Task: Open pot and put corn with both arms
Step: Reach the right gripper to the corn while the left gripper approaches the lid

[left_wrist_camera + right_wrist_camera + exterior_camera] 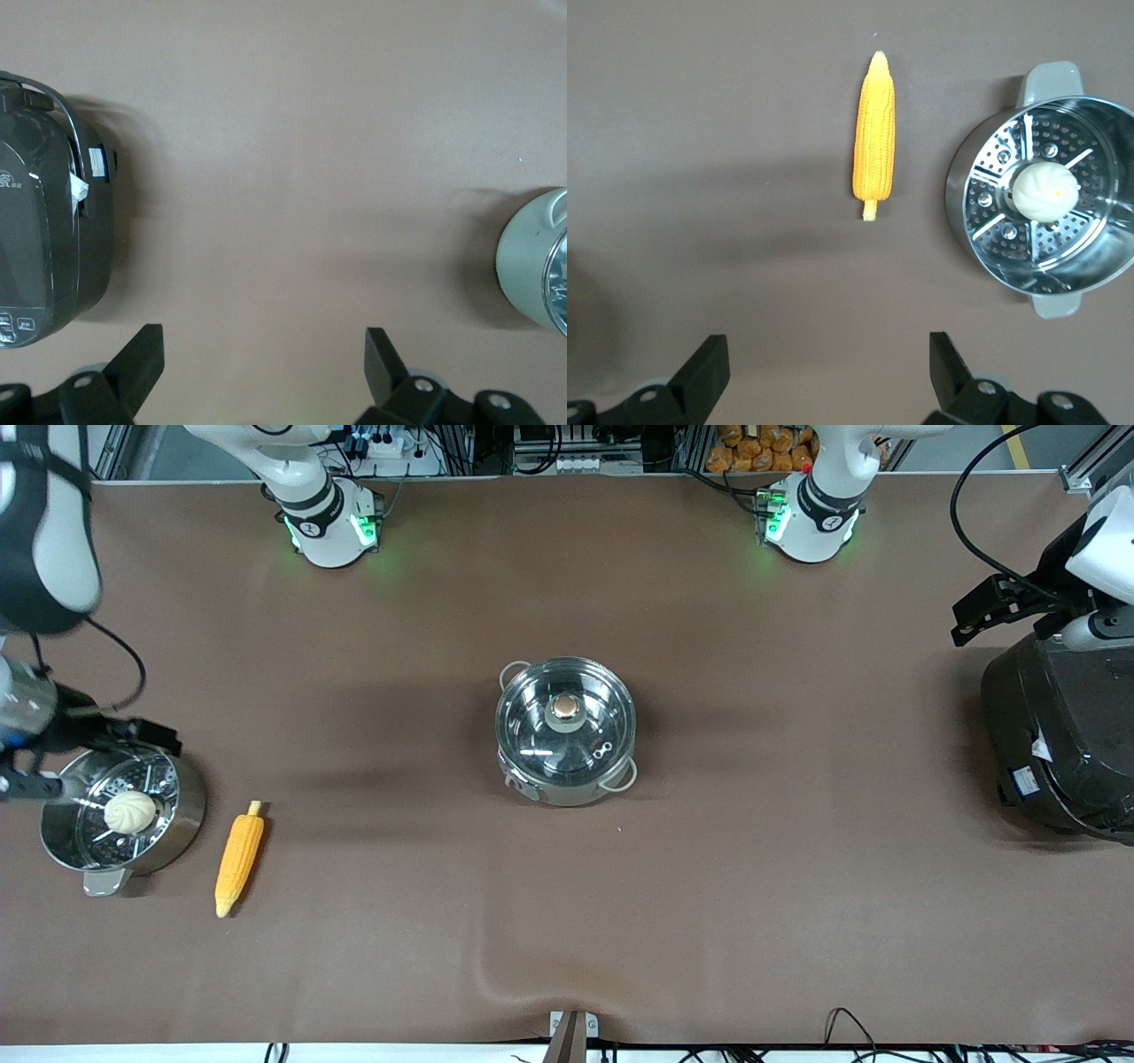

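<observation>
The steel pot [565, 779] stands mid-table with its glass lid [540, 735] on, coppery knob [567, 708] on top; its edge shows in the left wrist view [532, 266]. The corn [239, 857] lies on the table toward the right arm's end, beside the steamer pot; it also shows in the right wrist view [874, 133]. My right gripper [828, 354] is open and empty, up in the air over the table by the steamer pot [102, 760]. My left gripper [264, 345] is open and empty, up over the table beside the rice cooker [1001, 607].
A steel steamer pot [182, 815] with a perforated insert holds a white bun [130, 812] at the right arm's end; both show in the right wrist view [966, 177]. A big black rice cooker [1059, 735] stands at the left arm's end [44, 230]. Brown cloth covers the table.
</observation>
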Available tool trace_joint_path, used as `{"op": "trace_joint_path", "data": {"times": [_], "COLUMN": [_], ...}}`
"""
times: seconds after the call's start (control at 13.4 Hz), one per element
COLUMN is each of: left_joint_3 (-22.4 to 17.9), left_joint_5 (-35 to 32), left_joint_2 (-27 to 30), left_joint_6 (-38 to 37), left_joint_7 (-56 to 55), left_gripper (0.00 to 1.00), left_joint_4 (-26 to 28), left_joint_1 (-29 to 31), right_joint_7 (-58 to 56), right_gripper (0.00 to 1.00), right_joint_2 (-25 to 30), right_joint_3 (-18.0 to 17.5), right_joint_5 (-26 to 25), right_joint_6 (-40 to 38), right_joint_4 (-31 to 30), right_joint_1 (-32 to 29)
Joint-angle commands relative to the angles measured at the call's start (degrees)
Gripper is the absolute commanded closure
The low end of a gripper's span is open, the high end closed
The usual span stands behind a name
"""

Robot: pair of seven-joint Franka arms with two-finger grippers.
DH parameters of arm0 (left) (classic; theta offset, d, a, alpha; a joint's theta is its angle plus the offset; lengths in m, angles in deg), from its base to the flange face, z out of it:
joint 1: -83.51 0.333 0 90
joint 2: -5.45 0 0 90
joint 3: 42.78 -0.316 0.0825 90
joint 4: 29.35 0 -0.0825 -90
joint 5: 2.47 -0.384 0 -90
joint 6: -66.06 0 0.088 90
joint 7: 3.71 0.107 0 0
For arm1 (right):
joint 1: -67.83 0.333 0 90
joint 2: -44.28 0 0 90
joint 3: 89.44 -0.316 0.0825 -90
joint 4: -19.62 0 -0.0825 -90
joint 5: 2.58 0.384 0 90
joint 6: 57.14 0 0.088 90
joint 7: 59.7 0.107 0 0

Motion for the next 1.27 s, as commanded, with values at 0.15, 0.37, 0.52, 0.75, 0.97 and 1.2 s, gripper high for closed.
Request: {"op": "trace_joint_path", "data": {"times": [0.15,0.37,0.52,0.75,0.97,1.2], "left_joint_3": [0.96,4.2,7.1,13.17,16.96,16.7], "left_joint_5": [1.2,1.72,2.96,2.78,2.61,1.21], "left_joint_2": [-0.94,-3.83,-5.5,-9.71,-16.83,-23.69], "left_joint_6": [-1.19,0.73,2.58,3.02,3.29,7.48], "left_joint_7": [0.54,-2.26,-7.17,-18.94,-35.52,-51.27], "left_gripper": [0.0,0.0,0.0,0.0,0.0,0.0], "left_joint_4": [-1.27,-1.27,-1.27,-4.16,-10.39,-12.87], "left_joint_1": [-0.86,-2.27,-2.36,-2.62,-7.43,-17.19], "right_joint_7": [-0.55,-0.2,-0.2,-0.11,-0.72,-2.48], "right_gripper": [0.0,0.0,0.0,0.0,0.0,0.0], "right_joint_2": [-5.89,-11.51,-13.8,-15.65,-18.98,-22.33], "right_joint_3": [-0.41,-0.41,-0.41,-0.41,-0.41,-0.41], "right_joint_5": [-0.08,-0.25,-0.26,-0.17,-0.25,-1.22], "right_joint_6": [5.67,8.21,13.22,22.78,30.45,35.38], "right_joint_4": [1.61,1.17,0.03,-5.14,-7.27,-7.27], "right_joint_1": [-1.01,-1.01,-0.84,-0.93,-1.19,-3.2]}}
